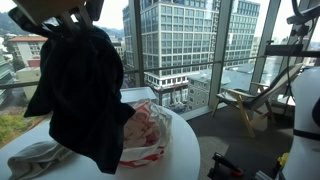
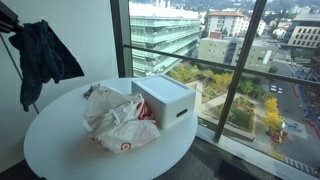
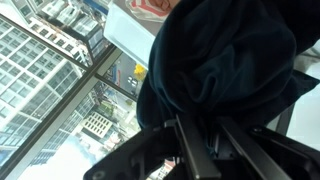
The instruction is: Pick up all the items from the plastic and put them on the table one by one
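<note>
The dark garment (image 2: 42, 55) hangs at the far left, lifted well clear of the desk (image 2: 60, 140) and out beyond its left rim in an exterior view. The tool (image 3: 196, 128) holds it from above. In the wrist view the fingers are drawn in on a gathered fold of the cloth, which fills most of that picture.

The garment looks soft, limp and light, with no shape of its own. It will likely sway with any sideways move, and its loose lower end will trail. A bunched fold near the top, as it is taken now, seems the surest hold, since a single thin layer could slip out.

In an exterior view a grey cloth (image 1: 35, 158) lies on the desk at the near left, just below the hanging hem, so the garment could land on top of it.

Further right, near the middle of the desk, sits the crumpled plastic bag (image 2: 118, 122), white with red print. It is probably light and slick, and a trailing sleeve could drag it along.

A white box (image 2: 165, 100) stands right against the bag on its right. It looks stiff enough to catch the cloth. Beyond that is the window (image 2: 250, 80).
</note>
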Robot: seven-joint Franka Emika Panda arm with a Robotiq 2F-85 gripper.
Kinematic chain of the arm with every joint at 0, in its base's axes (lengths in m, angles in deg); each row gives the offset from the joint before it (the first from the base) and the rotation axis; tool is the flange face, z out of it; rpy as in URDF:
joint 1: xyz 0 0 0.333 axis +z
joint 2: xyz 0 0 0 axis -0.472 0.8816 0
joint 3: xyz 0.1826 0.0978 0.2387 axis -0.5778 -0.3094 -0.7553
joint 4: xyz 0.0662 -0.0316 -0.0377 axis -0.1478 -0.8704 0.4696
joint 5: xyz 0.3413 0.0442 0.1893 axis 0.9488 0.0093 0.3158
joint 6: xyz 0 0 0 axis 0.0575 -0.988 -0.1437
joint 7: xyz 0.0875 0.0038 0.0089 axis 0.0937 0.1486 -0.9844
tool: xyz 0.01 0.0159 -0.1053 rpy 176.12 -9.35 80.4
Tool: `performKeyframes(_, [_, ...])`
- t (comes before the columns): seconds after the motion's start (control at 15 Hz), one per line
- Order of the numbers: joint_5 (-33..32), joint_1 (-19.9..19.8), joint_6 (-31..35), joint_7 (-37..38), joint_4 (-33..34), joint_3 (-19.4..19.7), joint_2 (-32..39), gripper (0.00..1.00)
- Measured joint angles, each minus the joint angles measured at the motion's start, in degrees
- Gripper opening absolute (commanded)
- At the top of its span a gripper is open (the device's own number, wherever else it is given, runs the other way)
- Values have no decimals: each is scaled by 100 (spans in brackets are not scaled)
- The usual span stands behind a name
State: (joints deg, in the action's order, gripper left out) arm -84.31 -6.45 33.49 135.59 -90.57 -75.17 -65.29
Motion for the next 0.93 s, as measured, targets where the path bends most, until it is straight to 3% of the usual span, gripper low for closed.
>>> performKeyframes(0.2, [-521,18,427,2,291,-540,450,5])
performKeyframes(0.33, [-1024,-49,1045,87,247,-609,1012,5])
performKeyframes(0.53, [-1492,-174,1772,211,201,-467,2076,5])
performKeyframes(0.8, [-1476,-157,2522,82,270,20,3523,5])
performKeyframes(0.87, [-1445,-135,2670,5,321,160,3843,44])
performKeyframes(0.93, [-1414,-109,2752,-82,384,280,4103,47])
